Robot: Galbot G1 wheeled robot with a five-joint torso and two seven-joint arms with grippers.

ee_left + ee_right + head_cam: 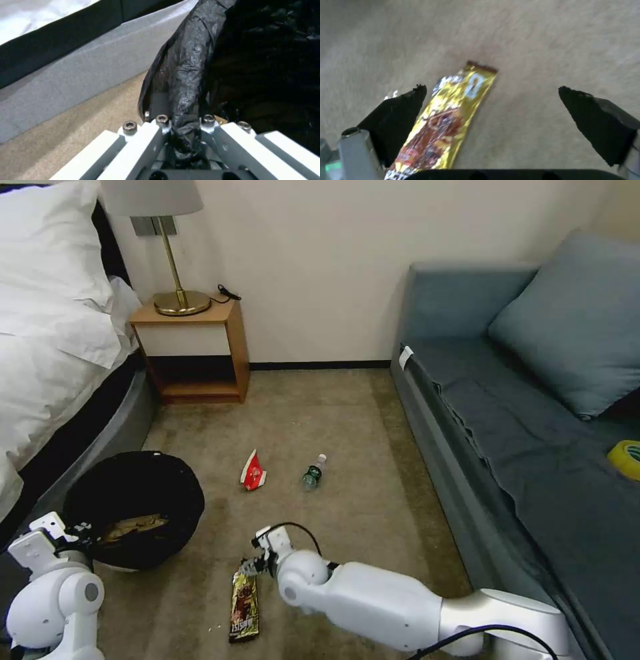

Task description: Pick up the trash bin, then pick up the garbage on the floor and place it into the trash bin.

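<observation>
Hovering over the carpet [373, 460] with fingers spread wide — right gripper [493, 100] straddling the brown-gold candy wrapper [244, 607], flat near the carpet's front edge. Clamped on the black-bagged rim of the trash bin [133, 507] beside the bed [53, 353] — left gripper [185, 140]. Farther out mid-carpet, well apart: red-white snack packet [253, 471], small bottle [313, 472]. Tan crumpled paper [133, 527] lying inside the bin.

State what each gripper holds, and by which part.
The left gripper is shut on the trash bin, pinching its bag-lined rim. The right gripper holds nothing; it is open over the candy wrapper.
</observation>
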